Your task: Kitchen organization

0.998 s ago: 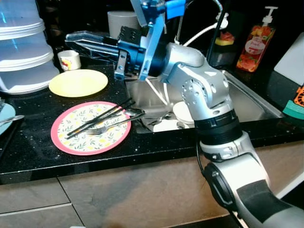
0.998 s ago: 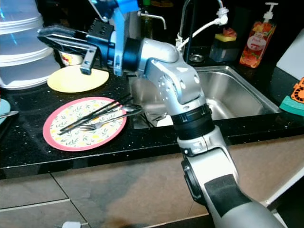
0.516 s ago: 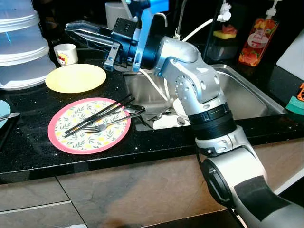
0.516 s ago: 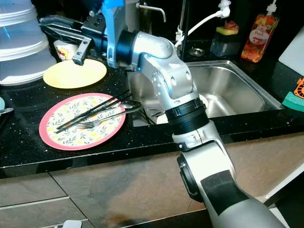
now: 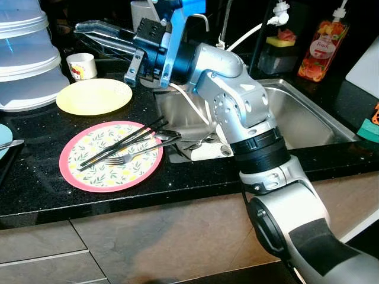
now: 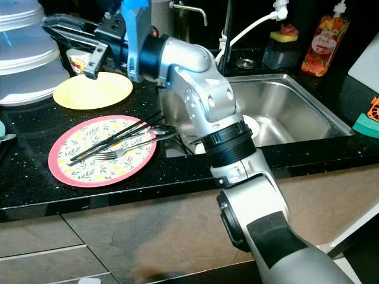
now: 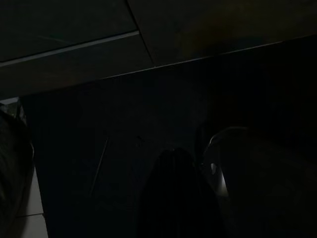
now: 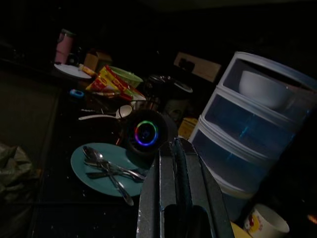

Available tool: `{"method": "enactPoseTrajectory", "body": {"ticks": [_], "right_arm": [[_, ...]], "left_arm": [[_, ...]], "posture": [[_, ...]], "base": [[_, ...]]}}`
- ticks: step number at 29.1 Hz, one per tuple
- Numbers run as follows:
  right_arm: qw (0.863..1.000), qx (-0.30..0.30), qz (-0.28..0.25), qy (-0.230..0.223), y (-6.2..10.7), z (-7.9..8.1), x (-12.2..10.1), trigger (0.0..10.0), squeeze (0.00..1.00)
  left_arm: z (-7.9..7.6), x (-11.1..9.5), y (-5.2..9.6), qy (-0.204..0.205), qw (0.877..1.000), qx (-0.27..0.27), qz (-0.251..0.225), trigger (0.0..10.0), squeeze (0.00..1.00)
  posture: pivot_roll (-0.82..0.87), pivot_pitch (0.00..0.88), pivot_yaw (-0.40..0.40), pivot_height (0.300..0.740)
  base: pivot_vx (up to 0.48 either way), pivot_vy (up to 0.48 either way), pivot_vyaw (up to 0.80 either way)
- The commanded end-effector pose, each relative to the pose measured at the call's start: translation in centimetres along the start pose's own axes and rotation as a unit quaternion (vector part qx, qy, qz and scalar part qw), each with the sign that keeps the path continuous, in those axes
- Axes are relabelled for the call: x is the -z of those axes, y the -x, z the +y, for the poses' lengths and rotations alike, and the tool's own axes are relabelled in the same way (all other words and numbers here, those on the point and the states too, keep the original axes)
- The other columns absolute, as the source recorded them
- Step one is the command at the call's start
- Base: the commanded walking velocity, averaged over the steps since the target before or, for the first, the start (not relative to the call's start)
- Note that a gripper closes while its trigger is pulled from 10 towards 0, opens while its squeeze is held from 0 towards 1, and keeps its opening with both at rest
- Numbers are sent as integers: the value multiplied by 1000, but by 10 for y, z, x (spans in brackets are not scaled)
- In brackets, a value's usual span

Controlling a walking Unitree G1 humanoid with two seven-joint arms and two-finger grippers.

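Observation:
My right arm reaches across the sink to the left. Its gripper [image 5: 82,27] hangs in the air above the back of the counter, over the small white cup [image 5: 81,65] and the yellow plate [image 5: 93,96]. In the right wrist view the fingers [image 8: 168,163] lie pressed together with nothing between them. Nearer the counter's front sits a pink-rimmed floral plate [image 5: 89,171] carrying black chopsticks [image 5: 121,144], a fork and a spoon. White dishes [image 5: 207,151] and cutlery lie in the steel sink [image 5: 308,118]. The left wrist view is very dark.
A clear plastic drawer tower [image 5: 23,59] stands at the back left, close to the gripper. A teal plate [image 8: 81,158] with spoons lies at the far left. A tap [image 6: 228,29], a sponge holder and a soap bottle [image 5: 323,50] line the back of the sink.
My right gripper has moved a little farther back and to the left, moving level over the yellow plate toward the cup. Its fingers stay together. The plates have not moved.

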State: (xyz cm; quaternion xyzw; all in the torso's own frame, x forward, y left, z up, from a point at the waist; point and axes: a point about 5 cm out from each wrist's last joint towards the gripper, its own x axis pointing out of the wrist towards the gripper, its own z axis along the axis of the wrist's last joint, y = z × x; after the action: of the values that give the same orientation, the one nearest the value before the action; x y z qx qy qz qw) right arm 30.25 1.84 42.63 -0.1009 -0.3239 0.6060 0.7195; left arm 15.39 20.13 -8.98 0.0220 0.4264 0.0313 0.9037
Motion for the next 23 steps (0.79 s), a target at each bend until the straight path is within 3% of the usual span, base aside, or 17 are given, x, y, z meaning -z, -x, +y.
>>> {"method": "enactPoseTrajectory", "body": {"ticks": [1, 3, 7, 14, 18, 19, 23], "right_arm": [[1000, -1, -3, 0, -3, 1, -2, 10000, 0], [1000, -1, -2, -1, -2, 2, 0, 10000, 0], [999, -20, -38, 4, -7, 9, -18, 10000, 0], [1000, 22, 11, -10, 5, 0, 10, 10000, 0], [995, 68, 37, -55, 34, 7, 43, 10000, 0], [986, 126, 73, -86, 57, 11, 72, 10000, 0], [968, 186, 128, -114, 84, 20, 109, 10000, 0]], "left_arm": [[2, 6, 2, 0, 1000, -3, 14, 10000, 0], [2, 6, 2, 0, 1000, -3, 14, 10000, 0], [4, 7, 2, -1, 1000, -5, 18, 10000, 0], [4, 9, 3, -1, 1000, -5, 20, 10000, 0], [-1, 8, 3, -16, 1000, 1, 8, 10000, 0], [-2, 2, 3, -34, 999, 15, -19, 10000, 0], [5, -8, 6, -38, 996, 22, -75, 10000, 0]], "posture": [[1, 136, -11, 740], [1, 136, -11, 740], [3, 133, -10, 740], [9, 118, -20, 740], [16, 94, -43, 740], [17, 80, -45, 740], [13, 63, -42, 740]], "base": [[0, 0, 0], [0, 0, 0], [0, 0, 0], [0, 0, 0], [0, 0, 0], [0, 0, 0], [0, 0, 0]]}}
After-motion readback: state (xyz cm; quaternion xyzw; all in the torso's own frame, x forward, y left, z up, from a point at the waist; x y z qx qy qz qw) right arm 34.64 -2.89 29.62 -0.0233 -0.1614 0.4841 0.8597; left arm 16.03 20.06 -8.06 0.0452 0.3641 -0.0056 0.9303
